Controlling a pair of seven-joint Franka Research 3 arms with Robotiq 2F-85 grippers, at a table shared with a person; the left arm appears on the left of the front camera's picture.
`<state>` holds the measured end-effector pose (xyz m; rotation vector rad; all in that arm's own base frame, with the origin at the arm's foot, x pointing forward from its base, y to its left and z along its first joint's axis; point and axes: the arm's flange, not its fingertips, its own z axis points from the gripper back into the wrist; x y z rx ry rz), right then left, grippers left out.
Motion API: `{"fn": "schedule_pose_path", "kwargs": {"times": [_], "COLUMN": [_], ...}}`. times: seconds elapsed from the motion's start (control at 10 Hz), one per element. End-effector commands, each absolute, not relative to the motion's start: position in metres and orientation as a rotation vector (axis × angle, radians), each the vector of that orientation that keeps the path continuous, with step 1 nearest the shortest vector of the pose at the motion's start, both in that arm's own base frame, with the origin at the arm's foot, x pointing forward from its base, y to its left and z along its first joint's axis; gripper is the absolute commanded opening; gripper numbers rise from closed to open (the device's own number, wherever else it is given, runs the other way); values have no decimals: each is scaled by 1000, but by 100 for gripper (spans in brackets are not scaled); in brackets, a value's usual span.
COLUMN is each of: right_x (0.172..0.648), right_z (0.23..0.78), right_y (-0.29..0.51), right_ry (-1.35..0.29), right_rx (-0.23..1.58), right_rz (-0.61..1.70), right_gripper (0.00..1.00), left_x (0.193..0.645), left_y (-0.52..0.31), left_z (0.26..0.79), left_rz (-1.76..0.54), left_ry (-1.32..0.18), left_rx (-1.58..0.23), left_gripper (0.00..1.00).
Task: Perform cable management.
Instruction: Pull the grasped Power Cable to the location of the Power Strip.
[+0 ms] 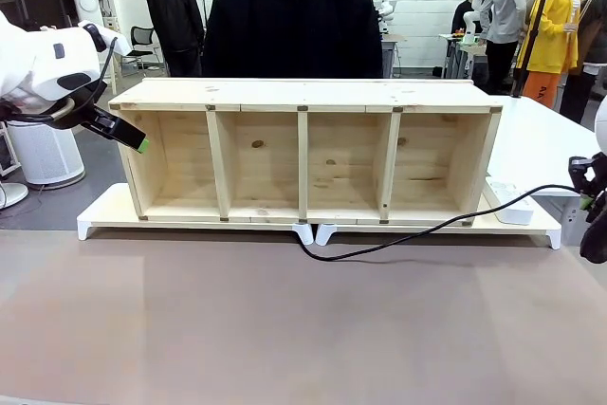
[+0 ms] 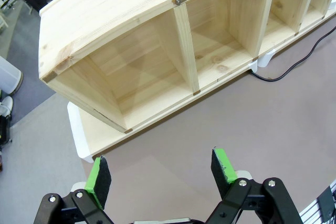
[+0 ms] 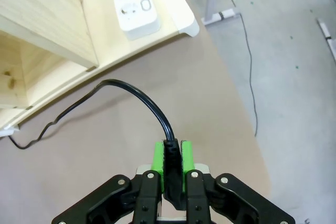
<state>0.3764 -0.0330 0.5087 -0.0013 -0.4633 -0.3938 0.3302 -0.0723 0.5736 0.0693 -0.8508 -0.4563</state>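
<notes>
From the right gripper [image 3: 172,149], thin black cable [image 3: 115,82] arches.

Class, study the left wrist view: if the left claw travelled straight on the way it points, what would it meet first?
Probably the brown tabletop just in front of the wooden shelf. Depth is unclear, so the left claw might instead reach the shelf's bottom board.

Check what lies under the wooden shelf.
Two white-footed boards carry the wooden shelf. The cable emerges at their middle feet; its run farther beneath is covered.
</notes>
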Motion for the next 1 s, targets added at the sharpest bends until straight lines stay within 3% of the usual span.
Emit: {"fn": "schedule_pose_path", "kwargs": {"times": [0.0, 0.9], "right_x": [414, 516], "right_z": [520, 539], "right_y": [-37, -54], "right_ry": [-496, -542], "right_rx": [0, -53], "right_rz": [-354, -31], "right_gripper": [16, 16], "left_x": [331, 331], "left_y": [-72, -72], "left_z": [573, 573], "left_rz": [-460, -460], "left_ry": [-852, -852], "left_rx": [75, 75], "left_gripper": [100, 100]}}
